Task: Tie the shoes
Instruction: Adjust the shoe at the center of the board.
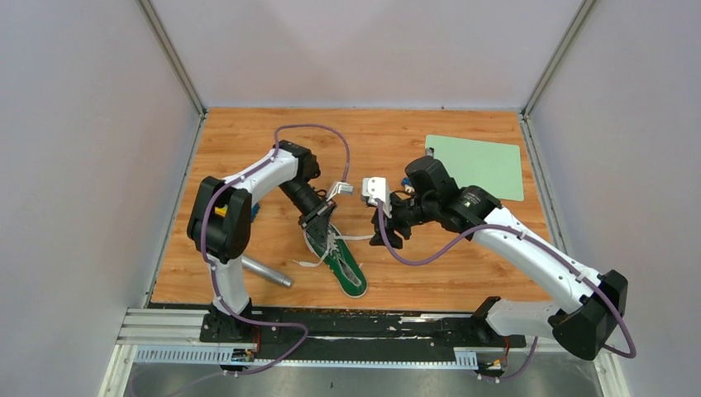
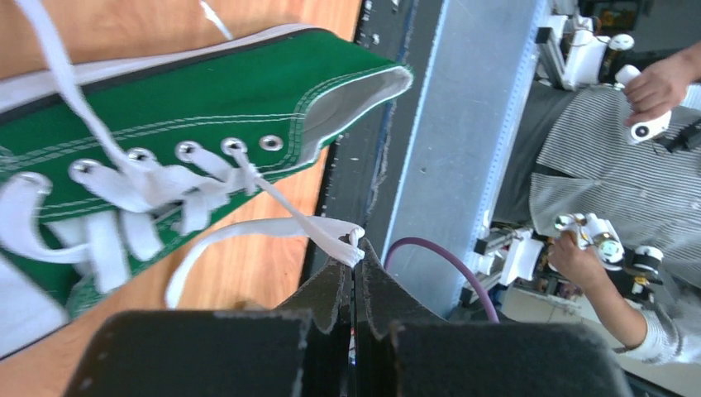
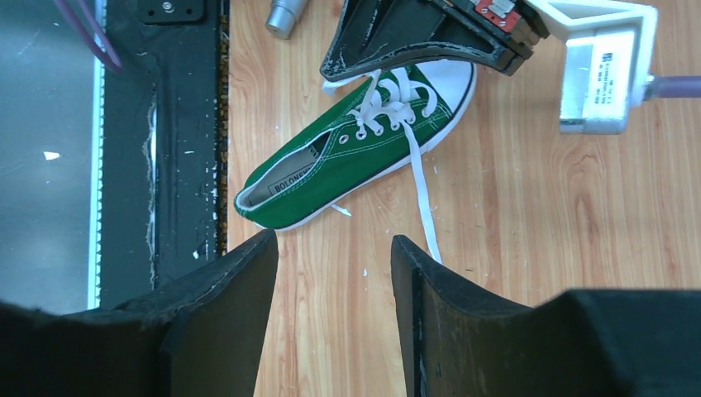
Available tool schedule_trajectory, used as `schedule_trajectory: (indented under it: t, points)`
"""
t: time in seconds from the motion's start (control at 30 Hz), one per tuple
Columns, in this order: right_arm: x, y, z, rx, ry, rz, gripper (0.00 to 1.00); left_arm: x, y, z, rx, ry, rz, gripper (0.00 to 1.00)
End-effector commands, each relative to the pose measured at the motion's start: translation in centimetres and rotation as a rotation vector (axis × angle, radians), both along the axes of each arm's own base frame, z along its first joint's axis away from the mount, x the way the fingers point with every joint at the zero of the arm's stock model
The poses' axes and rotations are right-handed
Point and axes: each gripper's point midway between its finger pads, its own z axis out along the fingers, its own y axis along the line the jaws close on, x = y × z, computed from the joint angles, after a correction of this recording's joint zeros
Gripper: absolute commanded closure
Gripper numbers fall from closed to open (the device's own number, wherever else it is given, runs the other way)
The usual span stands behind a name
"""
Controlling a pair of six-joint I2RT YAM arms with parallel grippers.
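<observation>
The green sneaker point(image 1: 340, 263) lies on the wooden table point(image 1: 463, 265), low in the centre of the top view, its toe toward the upper left. The left gripper point(image 2: 355, 263) is clamped tight on a white lace point(image 2: 285, 223) (pinched right at its tips) beside the eyelets. The right gripper point(image 3: 331, 248) hangs just right of the sneaker, its fingers apart and holding nothing.
</observation>
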Motion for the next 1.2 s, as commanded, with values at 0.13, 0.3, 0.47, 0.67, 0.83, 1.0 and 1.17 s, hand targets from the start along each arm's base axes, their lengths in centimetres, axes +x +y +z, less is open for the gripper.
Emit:
schedule_trajectory:
  t: [0.13, 0.3, 0.47, 0.67, 0.83, 1.0, 1.17]
  points:
    - [3.0, 1.5, -2.9, -0.077, 0.053, -0.091, 0.47, 3.2, -0.7, -0.2, 0.046, -0.070, 0.078, 0.74]
    - [3.6, 2.7, -5.2, -0.084, 0.139, -0.121, 0.42, 3.6, 1.6, -0.4, 0.138, -0.147, 0.126, 0.55]
    - [2.2, 3.6, -6.8, -0.065, 0.289, -0.135, 0.34, 5.1, 4.1, -1.2, 0.269, -0.152, 0.287, 0.49]
    - [0.0, 3.6, -10.0, -0.101, 0.420, -0.128, 0.32, 6.8, 6.0, -5.9, 0.369, -0.157, 0.435, 0.54]
    - [-1.5, 2.7, -12.0, -0.144, 0.441, -0.093, 0.31, 8.0, 4.5, -7.9, 0.321, -0.143, 0.517, 0.59]
    - [-2.9, 1.5, -14.3, -0.219, 0.414, -0.056, 0.30, 11.3, 2.1, -8.7, 0.259, -0.164, 0.552, 0.61]
    - [-0.6, 1.9, -15.5, -0.255, 0.332, -0.098, 0.35, 14.2, 0.9, -9.9, 0.251, -0.142, 0.562, 0.62]
